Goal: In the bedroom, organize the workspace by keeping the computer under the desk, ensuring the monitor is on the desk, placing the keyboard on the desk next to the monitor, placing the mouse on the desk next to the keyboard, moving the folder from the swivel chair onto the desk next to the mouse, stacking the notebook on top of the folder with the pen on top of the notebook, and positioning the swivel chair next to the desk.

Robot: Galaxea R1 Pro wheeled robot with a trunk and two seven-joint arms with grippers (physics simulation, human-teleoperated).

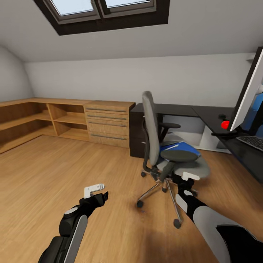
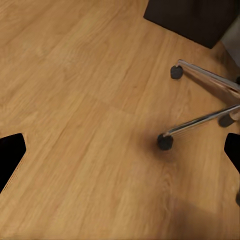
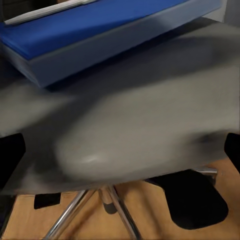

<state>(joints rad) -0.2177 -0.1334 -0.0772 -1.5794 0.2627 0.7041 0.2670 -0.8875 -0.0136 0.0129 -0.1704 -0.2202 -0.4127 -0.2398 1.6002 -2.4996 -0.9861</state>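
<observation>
The swivel chair (image 1: 171,153) stands on the wooden floor (image 1: 54,175), apart from the dark worktop (image 1: 219,117) at the right, its back turned toward the robot's left. On its grey seat lies the blue folder (image 1: 180,148), with a pale, thin strip lying along its top that may be the pen; too blurred to say. The monitor (image 1: 252,87) and part of the keyboard (image 1: 252,140) sit on the worktop, with a red object (image 1: 225,124) beside them.

The right end effector (image 1: 186,180) hovers just in front of the seat's front edge, below the folder's level; its fingers appear spread in the right wrist view. The left end effector (image 1: 96,191) hangs over bare floor, open and holding nothing.

The main risk is the chair itself: it rolls on casters (image 2: 165,142), so a push against the seat edge would probably send it away or spin it, carrying the folder out of reach. Approaching this low, the fingers may strike the cushion instead of the folder. A flat folder offers little to pinch, and anything loose on top could slide off when it is tilted.
</observation>
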